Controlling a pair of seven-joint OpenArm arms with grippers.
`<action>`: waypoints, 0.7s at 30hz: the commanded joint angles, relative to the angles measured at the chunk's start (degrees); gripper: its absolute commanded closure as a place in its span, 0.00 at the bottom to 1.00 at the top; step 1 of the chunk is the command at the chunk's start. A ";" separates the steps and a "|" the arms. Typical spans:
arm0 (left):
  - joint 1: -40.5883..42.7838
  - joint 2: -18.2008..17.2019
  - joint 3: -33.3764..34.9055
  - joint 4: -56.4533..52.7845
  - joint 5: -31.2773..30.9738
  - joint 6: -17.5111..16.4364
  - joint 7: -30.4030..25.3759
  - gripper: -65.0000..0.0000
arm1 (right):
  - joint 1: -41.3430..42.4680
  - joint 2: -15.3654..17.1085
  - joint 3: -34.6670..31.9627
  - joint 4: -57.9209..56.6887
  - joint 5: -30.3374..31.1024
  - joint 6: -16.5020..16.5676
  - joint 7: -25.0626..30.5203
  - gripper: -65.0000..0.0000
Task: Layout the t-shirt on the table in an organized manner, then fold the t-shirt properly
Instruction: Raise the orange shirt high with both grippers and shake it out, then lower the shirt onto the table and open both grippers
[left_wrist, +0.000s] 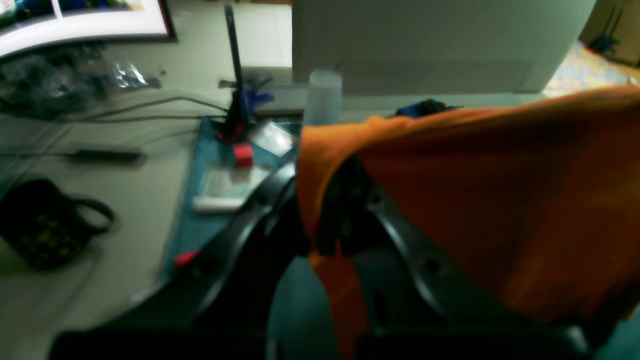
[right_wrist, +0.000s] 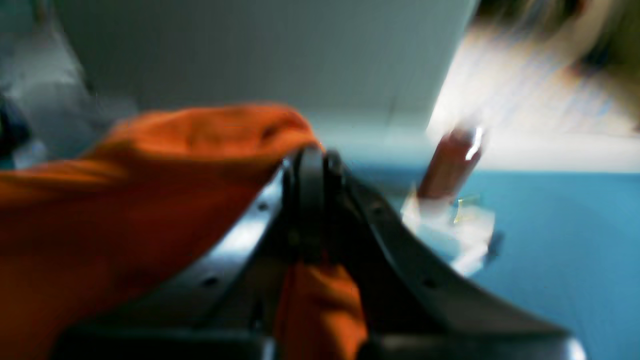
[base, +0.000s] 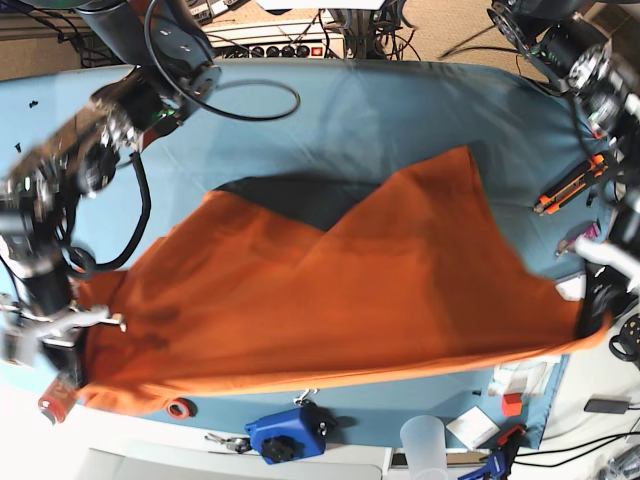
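Gripping, left wrist view: left gripper (left_wrist: 320, 220) is clenched on an edge of the t-shirt (left_wrist: 500, 200), orange cloth pinched between its jaws and billowing off to the right; a translucent cup (left_wrist: 324, 97) and a small red block (left_wrist: 243, 154) sit beyond on the desk (left_wrist: 200, 230)
Right wrist view: right gripper (right_wrist: 312, 210) is likewise clenched on the t-shirt (right_wrist: 125, 200), cloth bunched over its left side and a tail hanging below the jaws; picture heavily blurred, a reddish cylinder (right_wrist: 447, 167) stands near on the teal cover
Base view: t-shirt (base: 350, 300) is stretched wide over the near half of the desk (base: 400, 120), held at its left end by the right gripper (base: 70, 320) and at its right end by the left gripper (base: 598, 310); far edge folded back, showing a dark shadow
Risk: near hem is held well above a blue tool (base: 285, 432) and a red ring (base: 180, 408), so dragging it low could snag or sweep them
Risk, grip: only thin edges are pinched, so uneven pulling could slip a corner free and leave the shirt crooked
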 joint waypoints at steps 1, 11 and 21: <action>-2.03 -0.81 2.05 -2.54 1.70 0.07 -3.65 1.00 | 2.14 2.40 -0.26 -3.32 -0.24 -0.87 4.63 1.00; -24.41 -0.76 21.88 -37.59 20.44 1.70 -19.93 1.00 | 18.97 13.05 -2.58 -48.89 -8.63 -0.81 24.09 1.00; -40.94 -0.74 37.22 -57.55 25.92 4.59 -26.36 0.57 | 28.55 14.16 -3.37 -60.70 -9.79 4.04 29.55 0.65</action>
